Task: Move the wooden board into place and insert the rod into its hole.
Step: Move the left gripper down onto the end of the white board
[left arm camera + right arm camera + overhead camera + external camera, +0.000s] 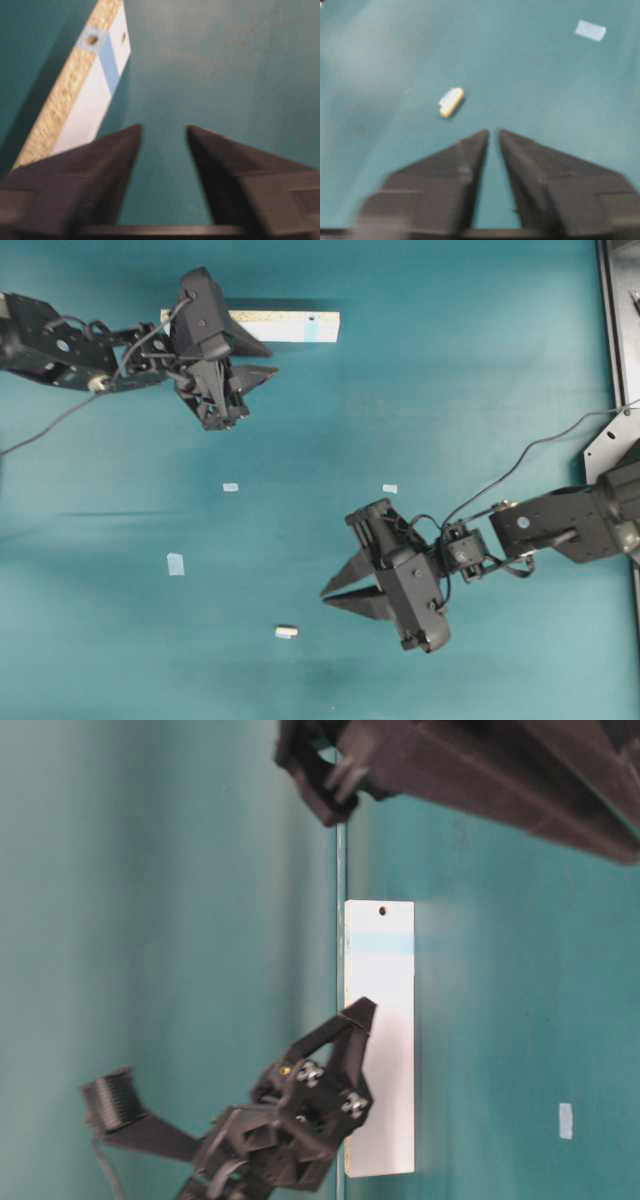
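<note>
Teal desk (480, 360) everywhere; nearest us the rod (286, 632) lies loose, just ahead of our right fingers (344, 596), nearly closed and empty. We should spread them, then straddle it squarely. Farther off, our left fingers (262, 361), parted and empty, sit beside the board (290, 326) at the far edge.
</note>
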{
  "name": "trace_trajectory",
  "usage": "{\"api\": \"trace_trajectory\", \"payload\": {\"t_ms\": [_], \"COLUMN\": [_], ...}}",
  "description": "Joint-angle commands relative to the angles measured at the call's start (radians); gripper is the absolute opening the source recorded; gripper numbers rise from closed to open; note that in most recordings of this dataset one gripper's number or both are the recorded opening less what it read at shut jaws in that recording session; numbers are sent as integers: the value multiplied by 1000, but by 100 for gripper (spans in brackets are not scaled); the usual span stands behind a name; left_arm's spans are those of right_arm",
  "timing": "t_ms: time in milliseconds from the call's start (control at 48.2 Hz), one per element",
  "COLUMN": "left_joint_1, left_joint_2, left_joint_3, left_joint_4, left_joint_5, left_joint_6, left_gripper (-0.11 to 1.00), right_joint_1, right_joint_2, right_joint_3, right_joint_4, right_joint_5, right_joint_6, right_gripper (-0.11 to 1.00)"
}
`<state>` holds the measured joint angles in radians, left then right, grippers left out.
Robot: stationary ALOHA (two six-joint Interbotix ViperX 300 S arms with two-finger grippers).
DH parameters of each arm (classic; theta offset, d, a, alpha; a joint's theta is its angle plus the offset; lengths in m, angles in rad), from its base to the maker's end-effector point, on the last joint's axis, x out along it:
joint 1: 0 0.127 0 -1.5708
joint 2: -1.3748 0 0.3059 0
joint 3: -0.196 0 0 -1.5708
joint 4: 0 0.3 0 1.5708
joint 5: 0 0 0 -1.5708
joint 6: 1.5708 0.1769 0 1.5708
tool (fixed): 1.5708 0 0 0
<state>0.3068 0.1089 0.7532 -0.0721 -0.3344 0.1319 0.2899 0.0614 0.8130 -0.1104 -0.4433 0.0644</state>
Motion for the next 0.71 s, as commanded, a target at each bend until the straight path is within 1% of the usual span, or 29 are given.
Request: {"api": "trace_trajectory", "payload": {"t_ms": [0, 83, 125, 166, 332, 374, 540, 685], "left_joint_1": [9, 23, 29, 40, 94, 114, 176, 225], "left_joint_2": [-71, -114, -130, -146, -173, -173, -164, -149], "left_joint_3": [-9, -8, -8, -8, 6, 12, 34, 40], "left_joint_4": [2, 3, 2, 3, 3, 2, 3, 2], "left_joint_5": [31, 75, 95, 114, 176, 186, 189, 189], "left_joint_6": [43, 94, 112, 127, 198, 225, 310, 370], "left_gripper": [72, 87, 90, 91, 91, 91, 91, 91], "right_joint_1": [3, 3, 3, 3, 3, 3, 3, 3], "right_joint_2": [-41, -55, -60, -64, -71, -72, -81, -87], "right_joint_3": [-2, 2, 3, 5, 5, 5, -2, -2], "right_joint_4": [-2, -3, -2, -2, -3, -2, -3, -2], "right_joint_5": [21, 38, 46, 55, 64, 64, 64, 64], "right_joint_6": [9, 21, 23, 23, 25, 25, 25, 25], "right_gripper": [57, 80, 89, 94, 94, 94, 94, 94]}}
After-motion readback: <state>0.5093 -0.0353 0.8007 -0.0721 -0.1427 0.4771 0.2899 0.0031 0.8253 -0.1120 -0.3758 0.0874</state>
